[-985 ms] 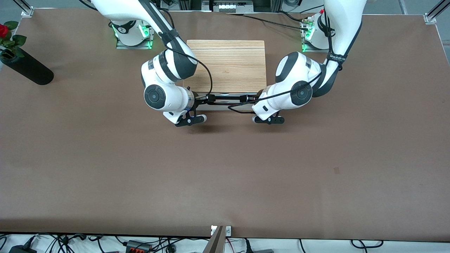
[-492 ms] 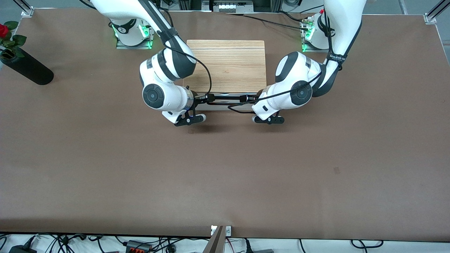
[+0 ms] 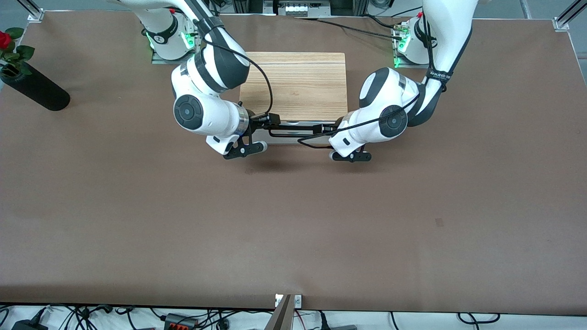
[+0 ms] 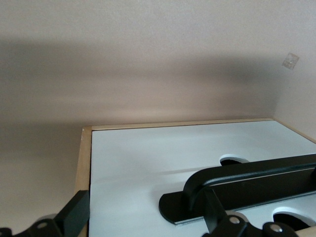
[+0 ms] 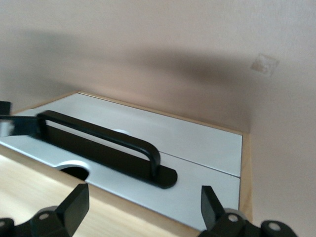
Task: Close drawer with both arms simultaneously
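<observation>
The light-wood cabinet (image 3: 293,85) stands between the two arm bases. The drawer (image 3: 293,138) shows only its white front panel and black bar handle (image 3: 296,133), close against the cabinet's front edge; no drawer floor shows. My right gripper (image 3: 268,123) is open at the handle's end toward the right arm. In the right wrist view the gripper (image 5: 142,207) is over the cabinet's top edge, with the handle (image 5: 98,140) just ahead. My left gripper (image 3: 324,129) is open at the other handle end. In the left wrist view the gripper (image 4: 145,219) faces the white panel (image 4: 148,158), one finger (image 4: 217,217) against the handle (image 4: 247,180).
A black vase (image 3: 34,87) with a red rose lies at the right arm's end of the table. A small tape mark (image 3: 439,222) is on the brown table top (image 3: 293,220), nearer the camera. Cables hang at the table's near edge.
The right arm's wrist and elbow have swung toward its base and its gripper has shifted a little at the handle end. The left arm and the drawer have not visibly moved.
</observation>
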Controlling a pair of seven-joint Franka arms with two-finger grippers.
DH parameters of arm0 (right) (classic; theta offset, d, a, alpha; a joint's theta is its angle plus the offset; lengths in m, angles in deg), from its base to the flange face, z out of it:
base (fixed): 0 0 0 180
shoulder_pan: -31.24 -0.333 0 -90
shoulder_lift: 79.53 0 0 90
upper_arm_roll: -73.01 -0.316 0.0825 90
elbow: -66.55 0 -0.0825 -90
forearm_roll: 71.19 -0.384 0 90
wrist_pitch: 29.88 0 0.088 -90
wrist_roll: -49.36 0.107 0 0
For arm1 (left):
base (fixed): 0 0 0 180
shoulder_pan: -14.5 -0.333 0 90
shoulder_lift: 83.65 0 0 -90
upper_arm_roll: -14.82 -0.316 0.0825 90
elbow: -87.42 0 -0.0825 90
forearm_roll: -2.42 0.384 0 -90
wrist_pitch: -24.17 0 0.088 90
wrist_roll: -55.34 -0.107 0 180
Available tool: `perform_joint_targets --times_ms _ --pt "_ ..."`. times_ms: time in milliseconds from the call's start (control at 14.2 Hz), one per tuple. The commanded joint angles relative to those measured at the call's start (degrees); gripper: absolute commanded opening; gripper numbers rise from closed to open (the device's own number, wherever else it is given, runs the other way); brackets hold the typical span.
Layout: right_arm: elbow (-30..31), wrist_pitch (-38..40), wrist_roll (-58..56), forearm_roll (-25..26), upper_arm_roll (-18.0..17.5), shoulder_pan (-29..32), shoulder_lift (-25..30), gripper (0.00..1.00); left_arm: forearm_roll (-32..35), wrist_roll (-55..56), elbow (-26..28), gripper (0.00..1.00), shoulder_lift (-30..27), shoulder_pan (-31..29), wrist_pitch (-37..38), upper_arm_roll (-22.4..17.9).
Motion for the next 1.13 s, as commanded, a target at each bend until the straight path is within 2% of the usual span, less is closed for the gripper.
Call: perform_joint_targets --times_ms 0,281,422,492,704,774,1055 --pt "-1.0 1.6 -1.1 -0.1 0.3 1.7 2.9 1.0 0.2 1.0 0.2 1.0 -1.1 0.1 -0.6 -0.5" --pt "-1.9 2.2 -1.0 6.5 0.5 2.5 6.5 1.0 0.3 2.0 -3.1 1.0 -1.0 -2.4 0.1 -0.6" --pt "-1.9 3.4 -1.0 10.8 1.7 2.5 8.6 1.0 0.4 2.0 -4.7 1.0 -1.0 -4.1 0.4 -0.6" --pt "-2.0 4.2 -1.0 14.5 2.1 2.6 9.5 1.0 0.4 2.0 -4.9 1.0 -1.1 -4.8 0.9 -0.7" --pt "-2.2 10.0 -1.0 29.1 2.7 3.3 13.1 1.0 7.2 2.4 -10.2 1.0 -1.4 -6.6 6.6 -1.0" --pt "-2.5 11.6 -1.0 31.8 2.8 3.4 13.6 1.0 7.3 3.2 -11.4 1.0 -1.5 -7.4 8.7 -1.1" --pt "-7.2 17.2 -0.6 32.6 10.9 3.6 14.0 1.0 9.3 3.3 -14.9 1.0 -3.6 -12.5 17.0 -1.0"
